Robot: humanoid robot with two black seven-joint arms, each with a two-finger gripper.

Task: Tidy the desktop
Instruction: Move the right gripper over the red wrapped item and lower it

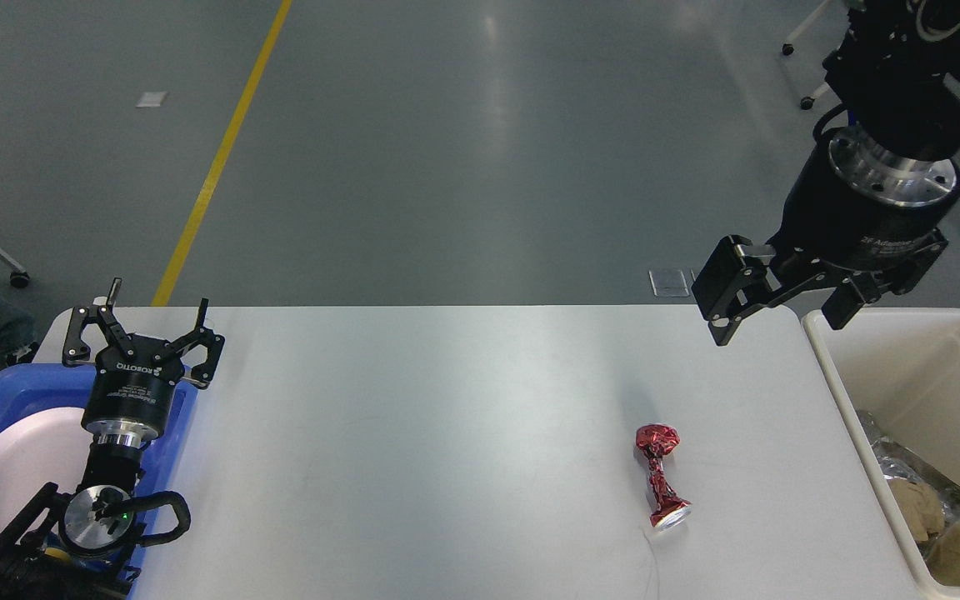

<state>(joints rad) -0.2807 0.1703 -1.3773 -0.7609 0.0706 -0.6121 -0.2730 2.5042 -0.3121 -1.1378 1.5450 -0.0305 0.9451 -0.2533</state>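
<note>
Our right gripper (pixel 780 321) hangs upper right, jaws spread wide, empty. The crushed red can (pixel 660 477) lies on the desktop (pixel 447 417) below and left of it, long axis near vertical in frame. Left gripper (pixel 142 321), also wide, sits far left; right is nearer.

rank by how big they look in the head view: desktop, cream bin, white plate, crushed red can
1. desktop, by far the largest
2. cream bin, though cut off by the frame edge
3. white plate, partly hidden by the left arm
4. crushed red can, the smallest
</note>
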